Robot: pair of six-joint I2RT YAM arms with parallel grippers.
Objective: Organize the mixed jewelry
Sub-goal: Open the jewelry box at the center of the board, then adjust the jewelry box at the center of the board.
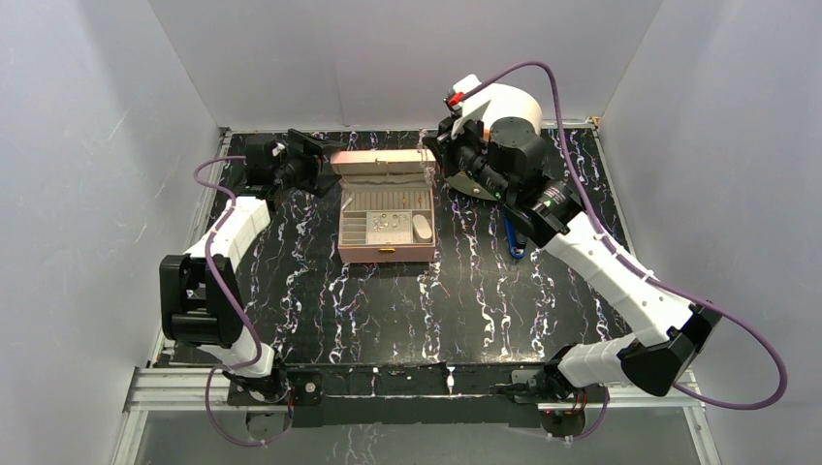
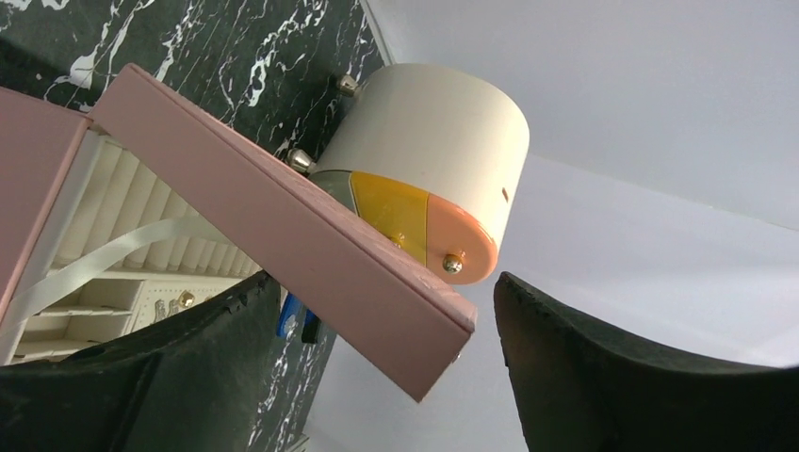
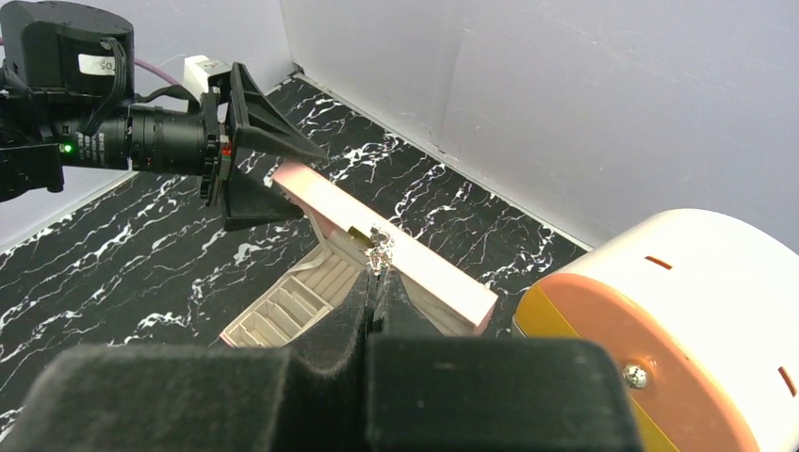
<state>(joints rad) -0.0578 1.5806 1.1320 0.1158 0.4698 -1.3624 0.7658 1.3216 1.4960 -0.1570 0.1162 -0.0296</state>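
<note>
The pink box (image 1: pixel 386 242) stands open mid-table with its lid (image 1: pixel 378 162) raised. Tiny gold and silver jewelry pieces (image 1: pixel 388 225) lie in its cream tray, and a gold piece (image 2: pixel 186 298) shows there in the left wrist view. My right gripper (image 3: pixel 379 273) is shut on a glinting silver jewelry piece (image 3: pixel 380 247) just above the lid's top edge (image 3: pixel 415 268). From above, this gripper (image 1: pixel 433 160) is at the lid's right end. My left gripper (image 2: pixel 383 282) is open, its fingers (image 2: pixel 565 367) standing either side of the lid's corner (image 2: pixel 415 330) at the left end (image 1: pixel 320 165).
A white cylinder (image 1: pixel 504 107) with an orange and yellow base (image 3: pixel 603 377) lies on its side at the back right, close behind the right gripper. A blue elongated object (image 1: pixel 517 242) lies right of the box under the right arm. White walls enclose the black marbled table (image 1: pixel 407 310).
</note>
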